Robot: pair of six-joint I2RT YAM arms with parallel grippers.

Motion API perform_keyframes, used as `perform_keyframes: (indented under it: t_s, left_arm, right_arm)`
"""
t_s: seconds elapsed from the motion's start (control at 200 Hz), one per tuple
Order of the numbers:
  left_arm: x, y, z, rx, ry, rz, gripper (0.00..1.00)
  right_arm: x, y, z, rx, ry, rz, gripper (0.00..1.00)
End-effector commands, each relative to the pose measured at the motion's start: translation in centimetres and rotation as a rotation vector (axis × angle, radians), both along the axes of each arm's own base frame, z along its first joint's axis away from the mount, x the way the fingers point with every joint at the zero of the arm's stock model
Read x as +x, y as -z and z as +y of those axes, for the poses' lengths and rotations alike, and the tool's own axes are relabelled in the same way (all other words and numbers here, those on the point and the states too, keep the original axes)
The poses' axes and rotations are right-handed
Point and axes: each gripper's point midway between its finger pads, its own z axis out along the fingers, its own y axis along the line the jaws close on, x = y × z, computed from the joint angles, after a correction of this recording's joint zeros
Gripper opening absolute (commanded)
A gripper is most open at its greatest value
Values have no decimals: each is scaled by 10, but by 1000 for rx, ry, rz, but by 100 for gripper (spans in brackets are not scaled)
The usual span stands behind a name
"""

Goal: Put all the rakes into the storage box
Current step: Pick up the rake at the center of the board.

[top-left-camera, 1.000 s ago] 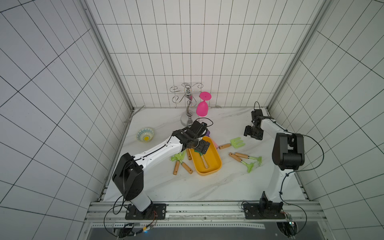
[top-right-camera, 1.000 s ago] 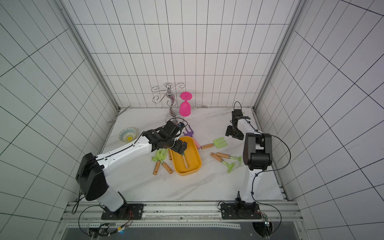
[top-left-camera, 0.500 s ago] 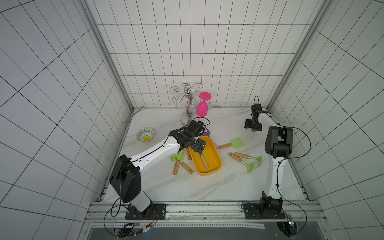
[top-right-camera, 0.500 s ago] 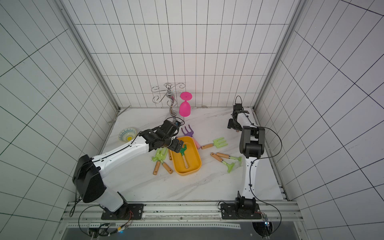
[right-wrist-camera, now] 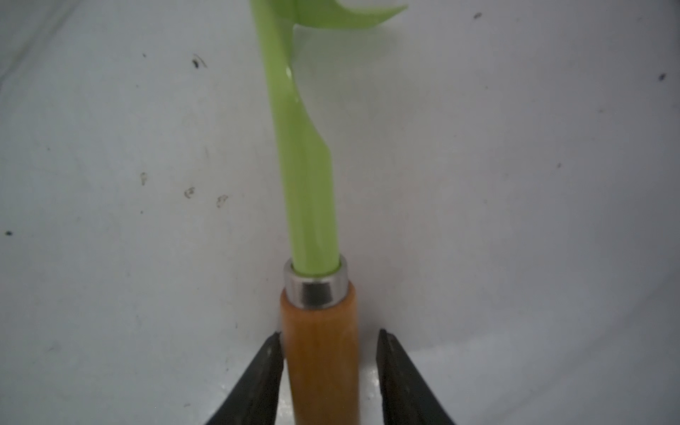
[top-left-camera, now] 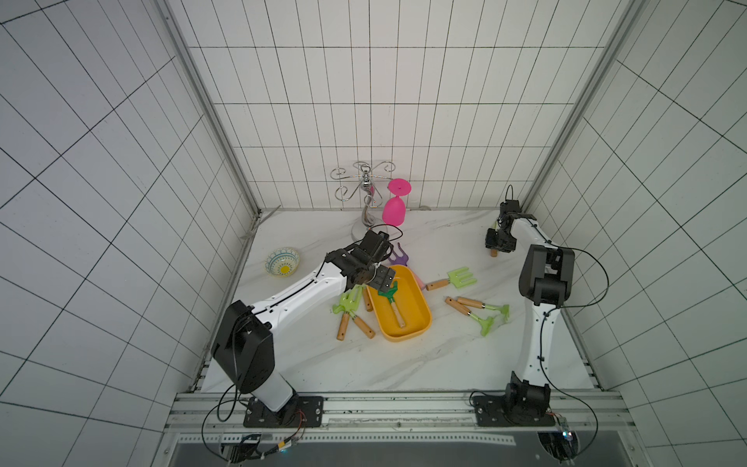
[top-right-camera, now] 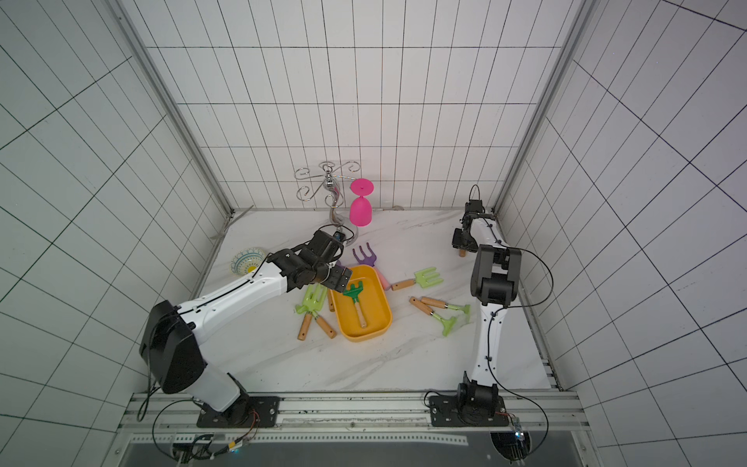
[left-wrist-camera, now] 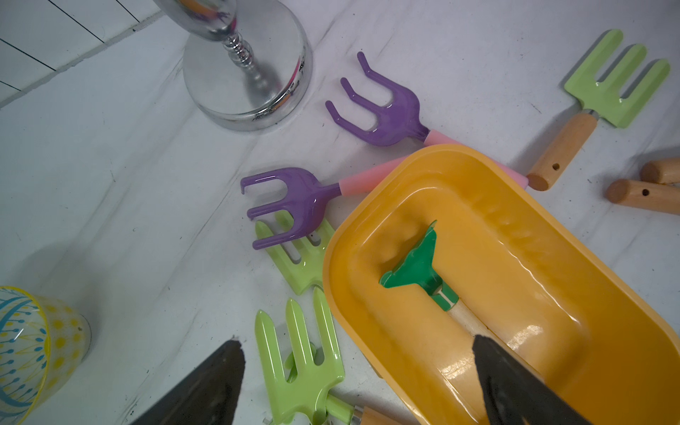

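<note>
At the far left of the marble tabletop (top-left-camera: 343, 364), a patterned bowl (top-left-camera: 283, 263) is sitting alone near the wall. The left arm is reaching in from the front. The left gripper (top-left-camera: 380, 279) is hanging over the far-left corner of the storage box (top-left-camera: 416, 307), its jaws spread wide and holding nothing; in the left wrist view one of its fingers (left-wrist-camera: 515, 386) is showing above the box and the other outside it. Just left of the box, two pale green forks (top-left-camera: 347, 303) with wooden handles are lying side by side. Two purple cultivators (left-wrist-camera: 386, 114) with pink handles are lying by its far end, close to the base of a chrome glass rack (top-left-camera: 366, 194). A pink goblet (top-left-camera: 395, 206) is showing upside down beside that rack. The rake (top-left-camera: 391, 301), dark green with a pale wooden handle, is lying flat inside the storage box along its length, head towards the back wall. Right of the box, another pale green fork (top-left-camera: 461, 277) is lying on the marble, and nearer the front two pale green wooden-handled tools (top-left-camera: 481, 313) are lying close together. At the far right, by the back corner, the right gripper (top-left-camera: 499, 242) is pointing down. Its jaws are standing narrowly on either side of the wooden handle of a pale green tool (right-wrist-camera: 312, 220). One of that gripper's fingers (right-wrist-camera: 265, 368) is meeting the wood and a sliver of gap is showing at the other, so whether the grip is firm cannot be told.
</note>
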Motion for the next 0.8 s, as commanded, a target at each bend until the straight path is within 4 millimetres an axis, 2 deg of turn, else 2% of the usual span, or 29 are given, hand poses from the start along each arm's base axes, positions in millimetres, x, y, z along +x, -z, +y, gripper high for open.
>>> perform_keyframes:
  t_s: [0.0,0.065,0.09,0.175,0.255,0.4,0.51,0.6,0.794]
  left_arm:
    - [3,-10,5,-4,-30,-31,98]
    - [3,-11,5,-8,-33,-34,98]
    - [4,-12,5,-11,-36,-36,98]
    - [5,-16,4,-30,-39,-47,98]
    - [9,-18,5,-48,-51,-56,98]
    - [18,-21,2,-115,-65,-38,98]
    - [23,-28,-3,-196,-68,-35,98]
    - [25,-42,-13,-300,-40,-44,98]
    - [20,-89,-44,-628,111,-103,98]
  right_arm:
    - [-10,23,9,56,-22,66,36]
    - [-12,20,9,57,-24,66,30]
    - [-7,15,9,57,-25,37,28]
    - [-9,3,6,23,-17,13,22]
    - [-11,-18,-1,-7,8,-16,18]
    - [-19,-68,15,81,-8,-105,15]
    - [-35,-98,35,198,-9,-159,10]
    - [-57,-118,57,311,-28,-177,8]
    - [-128,-163,135,633,-193,-186,11]
